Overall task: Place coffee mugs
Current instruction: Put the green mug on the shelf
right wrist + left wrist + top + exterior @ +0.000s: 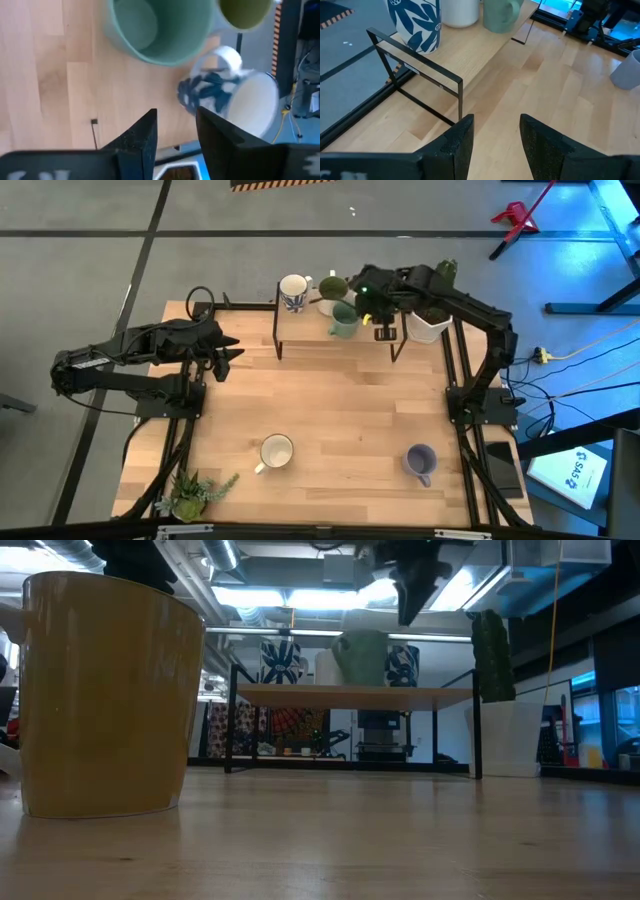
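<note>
Mugs crowd the shelf (310, 332) at twelve o'clock: right pincer (384, 326) hovers empty, fingers apart, to the right of the teal mug (344, 320); left pincer (232, 348), also apart, waits at nine o'clock.

A robotics lab is showing here: a wooden worktop (330, 405) sitting on grey taped floor (90, 270), cables (570, 360) trailing beside it, exposed ceiling ducts (250, 565) and strip lights glowing overhead.
</note>
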Motion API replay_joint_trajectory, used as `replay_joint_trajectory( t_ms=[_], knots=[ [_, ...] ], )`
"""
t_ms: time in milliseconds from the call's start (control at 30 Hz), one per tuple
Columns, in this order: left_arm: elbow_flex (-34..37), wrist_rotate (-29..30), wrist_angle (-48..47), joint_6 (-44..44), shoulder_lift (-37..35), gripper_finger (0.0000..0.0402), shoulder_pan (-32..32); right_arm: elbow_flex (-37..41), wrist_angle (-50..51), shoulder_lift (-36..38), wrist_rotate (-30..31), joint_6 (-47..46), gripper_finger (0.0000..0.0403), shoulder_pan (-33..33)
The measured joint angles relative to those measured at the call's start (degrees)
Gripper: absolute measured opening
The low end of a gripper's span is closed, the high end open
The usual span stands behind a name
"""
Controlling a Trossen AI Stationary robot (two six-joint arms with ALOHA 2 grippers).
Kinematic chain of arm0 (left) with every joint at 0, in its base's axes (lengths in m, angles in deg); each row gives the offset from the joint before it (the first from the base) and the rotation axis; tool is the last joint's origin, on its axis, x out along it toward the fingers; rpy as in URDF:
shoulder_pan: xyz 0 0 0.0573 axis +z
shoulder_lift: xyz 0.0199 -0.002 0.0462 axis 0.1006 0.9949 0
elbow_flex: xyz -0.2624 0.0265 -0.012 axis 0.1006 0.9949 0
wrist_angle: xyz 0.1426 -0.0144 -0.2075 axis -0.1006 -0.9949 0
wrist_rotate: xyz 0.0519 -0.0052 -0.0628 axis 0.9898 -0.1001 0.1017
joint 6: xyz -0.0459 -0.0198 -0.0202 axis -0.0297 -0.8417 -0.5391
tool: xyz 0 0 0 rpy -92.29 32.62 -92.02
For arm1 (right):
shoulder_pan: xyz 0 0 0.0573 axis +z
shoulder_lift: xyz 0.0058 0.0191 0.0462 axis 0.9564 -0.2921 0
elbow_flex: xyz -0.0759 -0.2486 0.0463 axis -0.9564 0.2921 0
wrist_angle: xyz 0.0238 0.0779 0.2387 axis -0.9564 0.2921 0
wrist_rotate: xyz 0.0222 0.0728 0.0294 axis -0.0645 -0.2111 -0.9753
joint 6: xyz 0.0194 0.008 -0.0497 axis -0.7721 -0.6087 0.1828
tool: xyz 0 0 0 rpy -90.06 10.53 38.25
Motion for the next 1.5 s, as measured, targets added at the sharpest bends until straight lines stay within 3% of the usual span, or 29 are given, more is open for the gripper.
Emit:
replay_joint_trajectory(
  t_ms=[433,1500],
  knots=[
    [0.0,0.08,0.0,-0.1,0.0,0.0153,0.0,12.3,-16.4,-0.1,-4.07,2.09,0.0121,-0.02],
    [0.0,0.0,-0.55,-0.35,0.0,0.0153,-0.02,12.63,-34.32,-3.85,-13.49,3.41,0.0121,0.04]
  ],
)
